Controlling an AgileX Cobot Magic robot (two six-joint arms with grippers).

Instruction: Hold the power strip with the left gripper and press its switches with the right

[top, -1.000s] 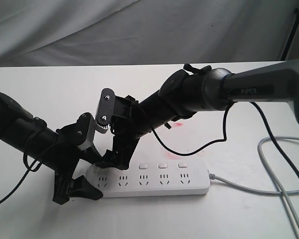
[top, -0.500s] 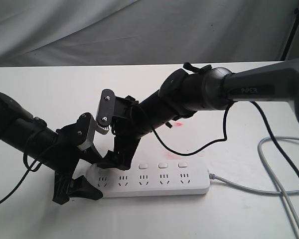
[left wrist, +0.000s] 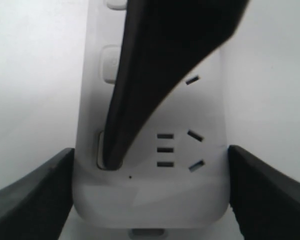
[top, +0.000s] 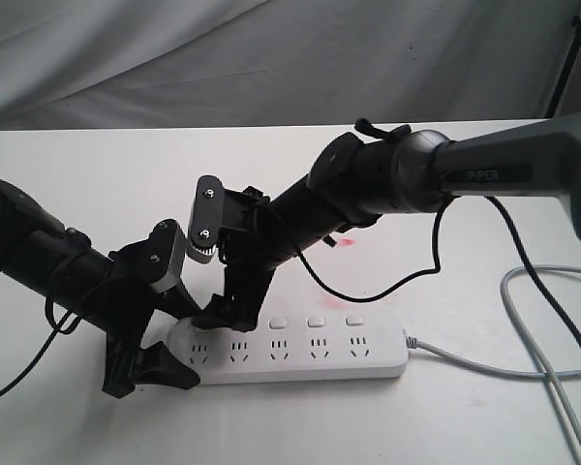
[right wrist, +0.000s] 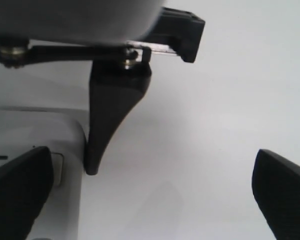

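Left claw (left wrist: 151, 167): clamped on the power strip (top: 310, 363); its two fingers (left wrist: 30, 195) press the two long sides at the rounded end.
Right claw (top: 228, 312): fingers (right wrist: 285, 195) wide apart, holding nothing; one tip rests on the end switch (left wrist: 101, 147), between the fingers of the left claw.
Power strip: one, flat on the worktop (top: 77, 155), running from the left claw past the right claw.
Socket sets (top: 278, 346): five.
Switches (top: 317, 321): three uncovered past the right claw; the others are hidden behind it.
Cord (top: 465, 363): one, grey, at the end far from both claws.
Worktop: white, with two pink marks (top: 349, 242) beyond the right claw.
Room: pale creased cloth (top: 271, 58) behind the worktop.
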